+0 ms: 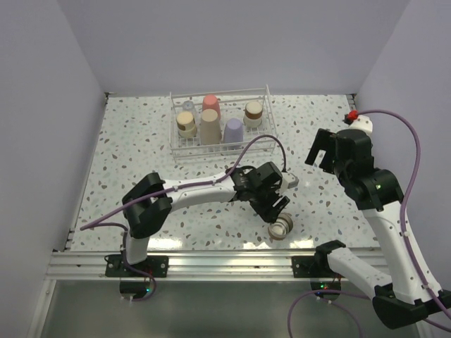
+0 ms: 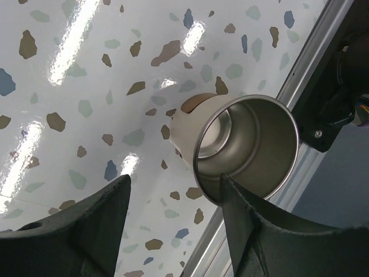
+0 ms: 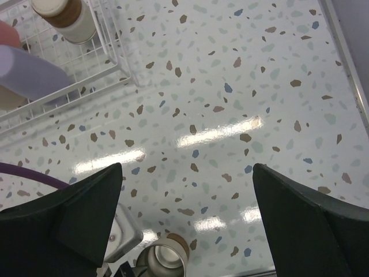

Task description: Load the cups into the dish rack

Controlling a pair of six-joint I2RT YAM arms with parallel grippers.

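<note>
Reaching low over the speckled terrazzo tabletop (image 1: 141,141) with the left gripper (image 1: 275,206), toward a metallic steel cup with a tan base (image 2: 248,144) lying on its side close to the aluminium rail (image 1: 211,260) at the near edge. Faces the open mouth of that cup toward the left wrist camera, tan base pointing away. Holds the left fingers (image 2: 86,231) spread, tips just short of the cup, pinching nothing; overlaps the cup's rim with one finger in the wrist view, contact impossible to tell. Hangs the right gripper (image 1: 320,153) above bare tabletop to the right of the rectangular white wire dish rack (image 1: 225,91), right fingers (image 3: 311,225) spread wide and holding nothing. Stands the rack at the far middle of the tabletop, well apart from the lone cup, with six cups inside: along the back a tiny clear cup (image 1: 187,105), a coral-red cup (image 1: 211,104) and a second steel cup (image 1: 254,113), tan base up; along the front a third steel cup (image 1: 187,124), also base up, a larger beige cup (image 1: 210,128) and a lavender cup (image 1: 233,131).
</note>
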